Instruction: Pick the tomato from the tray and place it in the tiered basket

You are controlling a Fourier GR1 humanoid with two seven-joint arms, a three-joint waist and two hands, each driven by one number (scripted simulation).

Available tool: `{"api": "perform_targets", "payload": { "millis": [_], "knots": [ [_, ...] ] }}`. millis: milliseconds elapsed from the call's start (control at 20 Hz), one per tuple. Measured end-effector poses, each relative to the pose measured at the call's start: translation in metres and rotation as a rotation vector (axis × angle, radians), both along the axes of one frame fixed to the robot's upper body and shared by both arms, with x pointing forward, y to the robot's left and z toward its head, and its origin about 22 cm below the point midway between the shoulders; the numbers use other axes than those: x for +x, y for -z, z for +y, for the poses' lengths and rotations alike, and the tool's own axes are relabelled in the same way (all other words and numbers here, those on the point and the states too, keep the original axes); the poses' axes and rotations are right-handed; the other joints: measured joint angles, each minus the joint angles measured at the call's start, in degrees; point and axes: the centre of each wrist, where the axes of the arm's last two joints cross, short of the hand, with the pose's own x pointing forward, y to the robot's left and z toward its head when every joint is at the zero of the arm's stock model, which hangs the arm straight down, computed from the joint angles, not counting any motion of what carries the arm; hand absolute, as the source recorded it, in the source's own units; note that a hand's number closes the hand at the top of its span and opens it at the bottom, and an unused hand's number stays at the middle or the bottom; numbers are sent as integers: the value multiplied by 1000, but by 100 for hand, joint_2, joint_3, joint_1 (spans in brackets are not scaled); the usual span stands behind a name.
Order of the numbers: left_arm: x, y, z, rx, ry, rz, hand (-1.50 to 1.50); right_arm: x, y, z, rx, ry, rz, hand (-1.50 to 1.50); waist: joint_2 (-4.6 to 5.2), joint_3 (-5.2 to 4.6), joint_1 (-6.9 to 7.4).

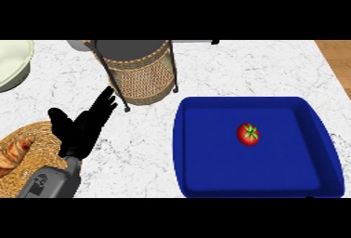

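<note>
From the head view, the left robot hand (82, 128) shows at the lower left, its grey forearm coming up from the bottom edge, and the black fingers are straight and spread, pointing up and to the right, holding nothing. The right robot hand does not show. Well to the right of the left robot hand lies a blue tray (198, 153) on the white marbled table (233, 69), and the tomato (248, 134), red with a green stem top, rests on the tray's floor near its middle and apart from every wall. Just above the fingertips, slightly to the right, stands the tiered basket (140, 69), a woven wicker body in a dark wire frame, with a dark leg coming down close to the fingertips without touching them. Under and to the left of the left robot hand is a round woven mat (34, 139), and on it lies a croissant (14, 153), partly cut off by the left edge. Farther up at the left edge a pale bowl (14, 60) shows in part
</note>
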Motion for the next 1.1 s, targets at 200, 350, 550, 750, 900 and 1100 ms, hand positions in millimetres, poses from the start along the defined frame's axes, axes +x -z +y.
{"api": "perform_targets", "payload": {
  "millis": [200,350,550,750,900,1100],
  "knots": [
    [-1,4,2,3,7,-6,0,-11,-31,31,-68,41,84,-150,13,1,55],
    [3,5,1,1,12,-8,0,-18,-49,65,-69,51,132,-150,22,3,94],
    [2,6,-2,-1,30,-12,0,-10,-57,95,-111,96,205,-150,29,12,176],
    [6,4,-6,4,27,-19,0,-2,-57,121,-171,159,273,-150,28,17,185],
    [5,7,-7,4,24,-17,0,4,-54,137,-205,185,318,-150,24,23,169],
    [7,3,-2,-2,23,-13,0,10,-46,153,-226,187,363,-150,20,28,154]
  ]
}}
